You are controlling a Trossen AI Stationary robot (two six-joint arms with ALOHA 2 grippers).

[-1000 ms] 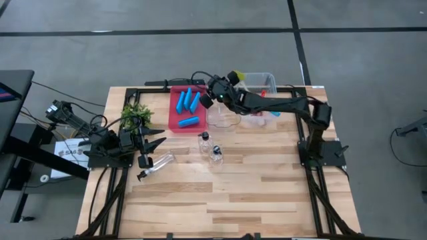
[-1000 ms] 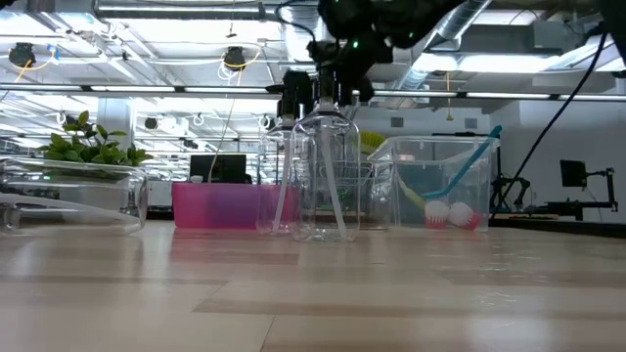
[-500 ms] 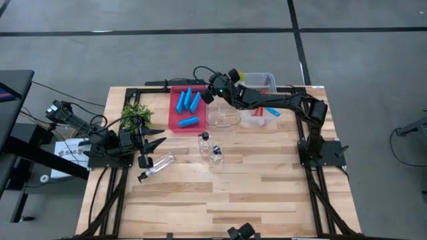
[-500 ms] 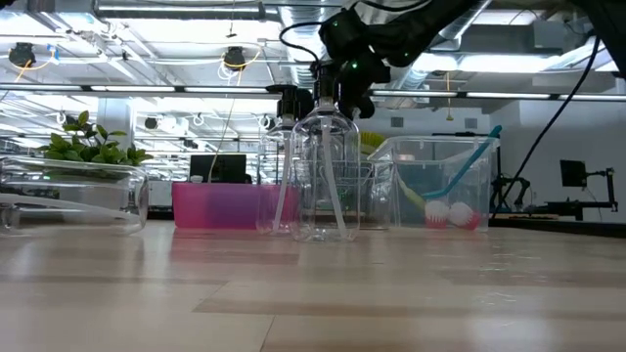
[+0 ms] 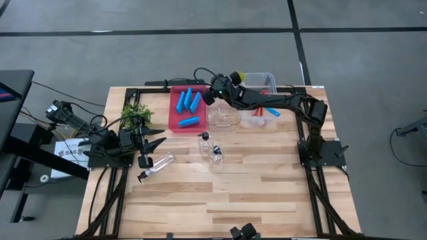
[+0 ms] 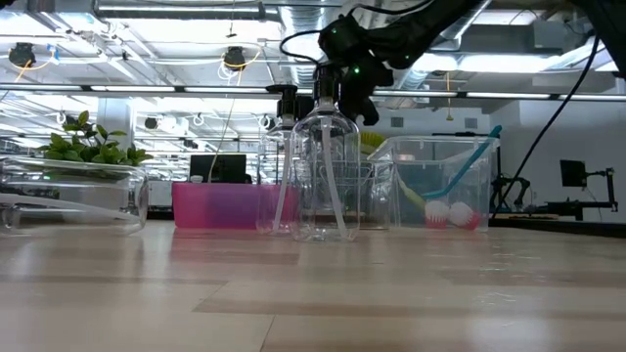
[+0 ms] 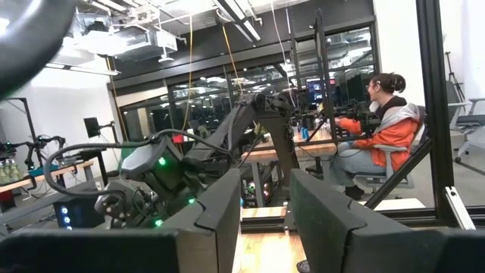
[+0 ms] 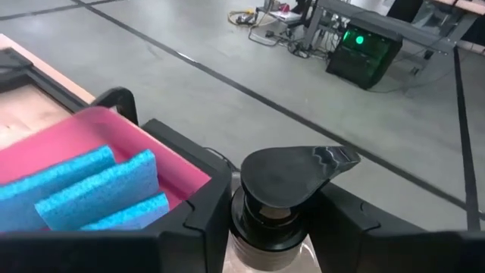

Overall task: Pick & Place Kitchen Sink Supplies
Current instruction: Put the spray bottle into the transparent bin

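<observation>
My right gripper [image 5: 208, 95] reaches across the far side of the table and is shut on a clear bottle with a black pump top [image 8: 292, 178], held in the air by the red tray's [image 5: 173, 107] far right corner. Four blue sponges [image 5: 189, 101] lie in that tray. Two more pump bottles [image 5: 204, 141] [image 5: 216, 155] stand on the table's middle, and a third [image 5: 157, 164] lies on its side. Brushes [image 6: 460, 186] stick up in the clear bin [image 5: 267, 80]. My left gripper [image 5: 160, 141] waits open at the table's left edge. My right gripper pinches the bottle's neck [image 8: 261, 227], just under the black pump head, between its two fingers [image 8: 198, 221]. The fingers come almost level from the table's right side. The bottle hangs upright below them; its body is hidden under the gripper.
A round clear bowl [image 5: 223, 117] sits just right of the tray, under the right arm. A small green plant [image 5: 135, 115] stands by the left arm. The near half of the wooden table [image 5: 227, 200] is bare.
My right gripper has sunk a little with the bottle and shifted slightly toward the table's far edge, rolling a bit at the wrist; it stays shut on the bottle.
</observation>
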